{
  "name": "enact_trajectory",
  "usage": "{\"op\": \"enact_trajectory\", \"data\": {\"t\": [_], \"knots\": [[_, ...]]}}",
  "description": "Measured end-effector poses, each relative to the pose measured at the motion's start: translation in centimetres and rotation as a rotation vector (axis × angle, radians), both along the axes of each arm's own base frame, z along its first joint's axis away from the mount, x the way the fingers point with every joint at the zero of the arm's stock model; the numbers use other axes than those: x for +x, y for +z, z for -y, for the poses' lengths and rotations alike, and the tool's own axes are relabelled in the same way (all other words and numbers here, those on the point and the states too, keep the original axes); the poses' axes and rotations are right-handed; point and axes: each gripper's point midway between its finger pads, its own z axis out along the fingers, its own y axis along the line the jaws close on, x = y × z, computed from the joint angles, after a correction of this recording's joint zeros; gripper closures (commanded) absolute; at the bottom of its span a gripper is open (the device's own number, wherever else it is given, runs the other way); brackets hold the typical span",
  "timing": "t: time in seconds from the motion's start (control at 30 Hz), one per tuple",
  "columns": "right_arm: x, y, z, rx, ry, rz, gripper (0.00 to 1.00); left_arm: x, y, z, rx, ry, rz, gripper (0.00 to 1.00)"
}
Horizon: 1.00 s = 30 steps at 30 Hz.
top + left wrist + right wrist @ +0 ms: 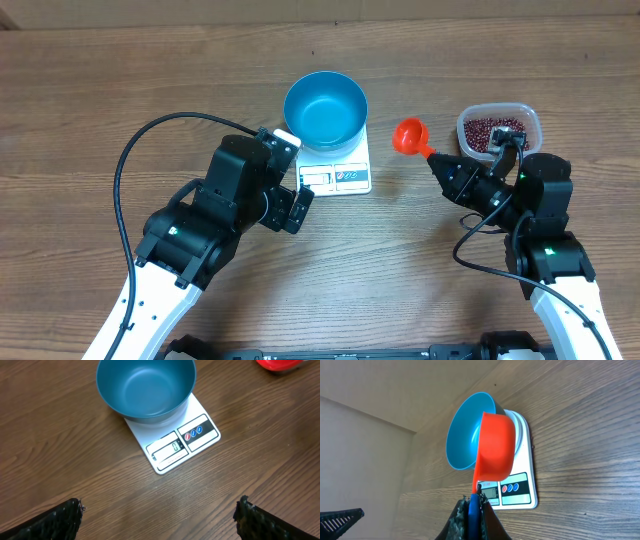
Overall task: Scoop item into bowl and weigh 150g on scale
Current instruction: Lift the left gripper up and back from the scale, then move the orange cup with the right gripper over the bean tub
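Observation:
The blue bowl (pixel 325 108) stands empty on the white scale (pixel 345 178), midway across the table. Dark red-brown beans (pixel 490 132) lie in a clear tub at the right. My right gripper (pixel 440 165) is shut on the blue handle of an orange-red scoop (pixel 409 135), which hangs between tub and scale; no beans show in it. In the right wrist view the scoop (pixel 496 452) overlaps the bowl (pixel 462 435) and scale (pixel 520 487), with the gripper (pixel 474 505) clamped on the handle. My left gripper (pixel 160 515) is open and empty, just short of the scale (pixel 175 445) and bowl (pixel 145 387).
The clear plastic tub (pixel 530 118) sits close behind my right arm. A black cable (pixel 125 165) loops at the left of the left arm. Bare wooden table (pixel 400 260) lies between the two arms.

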Motion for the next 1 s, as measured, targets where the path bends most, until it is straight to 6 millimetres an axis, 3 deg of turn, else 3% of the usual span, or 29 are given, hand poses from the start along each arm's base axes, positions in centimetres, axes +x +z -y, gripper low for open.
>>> {"op": "enact_trajectory", "data": {"t": [1.0], "knots": [[-0.19,-0.33,0.01,-0.001,0.000,-0.017,0.96,0.01,0.01,0.00,0.000,0.000,0.000,0.00]]}}
